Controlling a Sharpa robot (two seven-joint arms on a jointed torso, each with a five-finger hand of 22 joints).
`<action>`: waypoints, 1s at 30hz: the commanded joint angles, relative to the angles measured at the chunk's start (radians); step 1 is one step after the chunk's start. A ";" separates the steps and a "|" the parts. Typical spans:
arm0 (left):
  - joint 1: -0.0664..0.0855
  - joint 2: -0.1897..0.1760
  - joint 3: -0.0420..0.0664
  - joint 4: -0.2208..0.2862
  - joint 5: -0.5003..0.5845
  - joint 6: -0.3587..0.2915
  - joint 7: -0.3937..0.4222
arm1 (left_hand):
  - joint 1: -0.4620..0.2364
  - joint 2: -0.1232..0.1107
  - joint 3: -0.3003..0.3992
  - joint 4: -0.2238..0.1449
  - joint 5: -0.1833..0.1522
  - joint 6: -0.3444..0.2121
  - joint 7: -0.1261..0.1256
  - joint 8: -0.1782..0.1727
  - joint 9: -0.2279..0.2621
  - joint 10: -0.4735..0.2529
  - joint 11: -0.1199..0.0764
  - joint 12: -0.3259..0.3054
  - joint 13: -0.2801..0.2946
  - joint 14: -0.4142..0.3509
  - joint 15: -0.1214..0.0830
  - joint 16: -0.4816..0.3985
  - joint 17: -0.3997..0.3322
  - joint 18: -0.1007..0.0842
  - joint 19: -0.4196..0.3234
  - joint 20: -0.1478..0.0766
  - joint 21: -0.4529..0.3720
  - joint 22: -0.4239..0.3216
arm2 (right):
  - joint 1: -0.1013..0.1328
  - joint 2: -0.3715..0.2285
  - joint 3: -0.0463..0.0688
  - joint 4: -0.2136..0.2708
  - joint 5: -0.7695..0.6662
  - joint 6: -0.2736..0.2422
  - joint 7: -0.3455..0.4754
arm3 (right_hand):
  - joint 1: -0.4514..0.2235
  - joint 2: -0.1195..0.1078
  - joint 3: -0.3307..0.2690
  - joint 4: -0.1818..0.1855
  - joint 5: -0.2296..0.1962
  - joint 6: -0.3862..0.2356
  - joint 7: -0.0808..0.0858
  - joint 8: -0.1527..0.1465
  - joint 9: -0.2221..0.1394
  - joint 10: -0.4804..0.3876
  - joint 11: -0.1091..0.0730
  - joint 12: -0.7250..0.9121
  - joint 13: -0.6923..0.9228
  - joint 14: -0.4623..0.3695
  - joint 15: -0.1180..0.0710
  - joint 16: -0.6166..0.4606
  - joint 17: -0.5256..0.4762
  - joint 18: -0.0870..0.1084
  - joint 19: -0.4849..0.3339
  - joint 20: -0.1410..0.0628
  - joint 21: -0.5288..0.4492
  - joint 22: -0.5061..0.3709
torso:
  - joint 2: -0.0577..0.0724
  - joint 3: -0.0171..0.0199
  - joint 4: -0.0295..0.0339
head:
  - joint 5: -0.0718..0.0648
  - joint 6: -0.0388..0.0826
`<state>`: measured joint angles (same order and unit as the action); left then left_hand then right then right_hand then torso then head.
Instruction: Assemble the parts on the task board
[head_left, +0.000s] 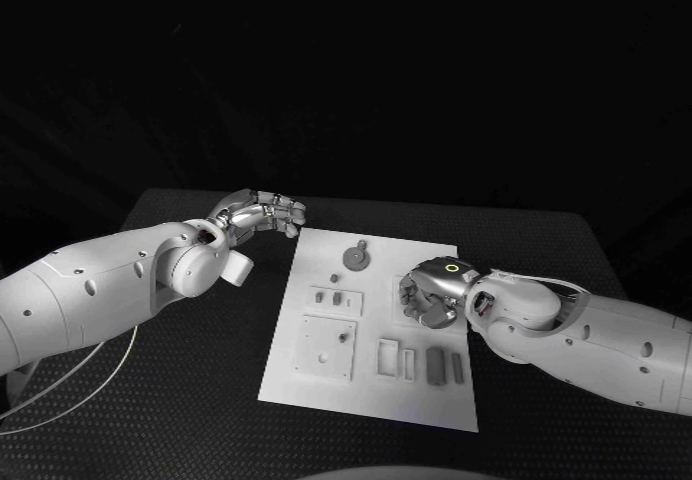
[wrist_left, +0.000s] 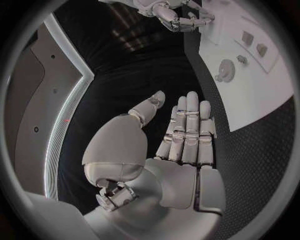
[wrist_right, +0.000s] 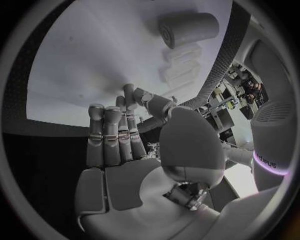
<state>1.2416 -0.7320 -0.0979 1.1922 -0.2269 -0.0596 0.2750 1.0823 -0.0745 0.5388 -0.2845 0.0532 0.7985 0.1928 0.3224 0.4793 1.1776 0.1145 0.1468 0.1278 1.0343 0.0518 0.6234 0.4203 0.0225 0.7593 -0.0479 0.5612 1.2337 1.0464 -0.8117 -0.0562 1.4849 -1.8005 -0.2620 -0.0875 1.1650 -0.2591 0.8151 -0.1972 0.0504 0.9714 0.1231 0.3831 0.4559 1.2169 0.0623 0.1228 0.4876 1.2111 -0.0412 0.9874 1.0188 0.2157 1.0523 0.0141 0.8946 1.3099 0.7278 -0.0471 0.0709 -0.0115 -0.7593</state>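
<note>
Silver fingers (wrist_left: 187, 131) of the left hand (head_left: 263, 215) lie straight and close together, with the thumb apart from them and nothing between; the hand hovers over the black table (head_left: 202, 330) in the upper left of the head view, just off the task board's (head_left: 378, 400) top left corner. The right hand (head_left: 433, 290) sits over the board's right edge at mid-frame, its fingers (wrist_right: 112, 135) side by side and bent at the tips, the thumb (wrist_right: 150, 102) reaching toward them; whether they pinch anything I cannot tell. On the white board lie a gear-shaped part (head_left: 355, 258) near the top, small parts (head_left: 335, 296) below it, and a dark upright bar (head_left: 437, 365) low on the right.
</note>
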 joint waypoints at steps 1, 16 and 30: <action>0.001 0.001 0.001 0.003 0.004 0.016 0.006 | -0.005 0.003 -0.005 0.000 -0.001 -0.008 -0.002 0.003 -0.002 0.004 0.004 -0.005 -0.002 0.007 0.001 -0.007 0.001 0.012 0.007 0.002 -0.006 0.002 | -0.001 0.001 0.000 0.001 -0.020 0.001 -0.002 | -0.002 0.012 0.011 0.001 -0.002 0.009 -0.001 0.006 0.000 0.008 0.001 0.001 0.000 -0.001 -0.005 0.008 -0.003 0.046 0.006 -0.002 0.005 0.011 | 0.000 -0.0002 0.0001 | 0.001 -0.001; 0.001 0.001 0.001 0.002 0.004 0.015 0.006 | -0.005 0.005 -0.005 0.000 -0.001 -0.008 -0.002 0.004 -0.002 0.004 0.004 -0.005 -0.002 0.007 0.001 -0.008 0.003 0.012 0.007 0.002 -0.007 0.002 | -0.004 0.000 0.000 0.022 -0.062 -0.049 -0.016 | 0.023 0.060 0.046 -0.034 -0.002 0.063 -0.023 0.033 0.018 0.070 -0.025 0.026 0.017 0.024 -0.031 0.063 0.003 0.046 0.043 -0.022 0.046 0.016 | 0.000 -0.0001 0.0004 | 0.001 -0.004; 0.001 0.004 0.001 0.003 0.004 0.013 0.005 | -0.004 0.006 -0.005 -0.001 -0.001 -0.008 -0.002 0.004 -0.002 0.004 0.004 -0.006 -0.002 0.007 0.001 -0.010 0.005 0.013 0.007 0.002 -0.007 0.003 | 0.026 -0.027 0.007 0.067 -0.040 -0.016 -0.021 | 0.022 0.062 0.044 -0.037 -0.002 0.067 -0.025 0.034 0.021 0.075 -0.028 0.027 0.019 0.027 -0.033 0.068 0.002 0.046 0.047 -0.026 0.051 0.015 | 0.000 -0.0007 0.0002 | 0.008 0.001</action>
<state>1.2416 -0.7304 -0.0979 1.1920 -0.2269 -0.0582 0.2743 1.0823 -0.0745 0.5388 -0.2845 0.0532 0.7985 0.1928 0.3223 0.4785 1.1776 0.1145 0.1468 0.1278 1.0343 0.0518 0.6195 0.4244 0.0224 0.7593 -0.0479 0.5573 1.2353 1.0679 -0.8372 -0.0517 1.5464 -1.8454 -0.3042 -0.1053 1.1848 -0.2074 0.8582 -0.2281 0.0415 1.0299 0.0979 0.4132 0.4755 1.2716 0.0405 0.1392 0.4878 1.2364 -0.0696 1.0499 1.0206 0.1994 1.0935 -0.0096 0.9408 1.3100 0.7272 -0.0480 0.0712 -0.0061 -0.7593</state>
